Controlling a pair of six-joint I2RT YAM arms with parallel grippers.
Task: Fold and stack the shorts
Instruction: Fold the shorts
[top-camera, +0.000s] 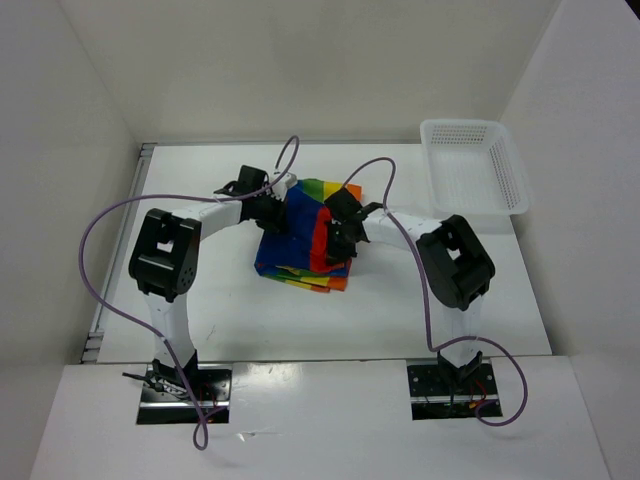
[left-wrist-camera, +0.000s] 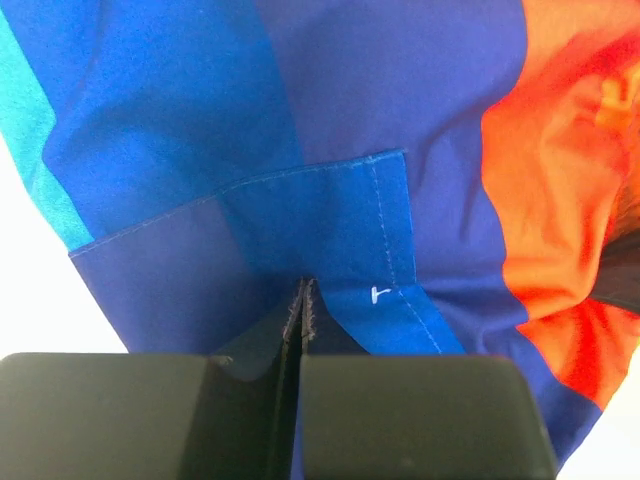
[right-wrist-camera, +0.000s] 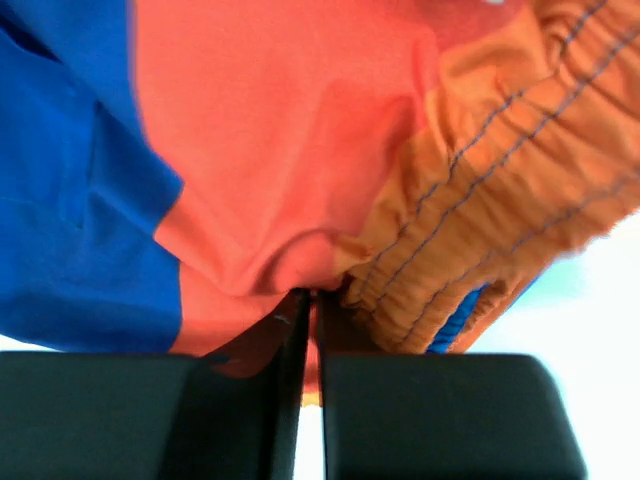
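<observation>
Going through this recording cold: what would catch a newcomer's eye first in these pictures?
The rainbow-striped shorts lie folded in the middle of the table, the one bright thing on it. Both arms pinch them: the left gripper is shut on blue cloth, and the right gripper is on red cloth beside the gathered orange waistband. A white basket sits at the far right corner.

Bare surface (top-camera: 230, 310) lies open near and left of the shorts (top-camera: 295, 235); the white basket (top-camera: 470, 170) blocks the far-right corner.
</observation>
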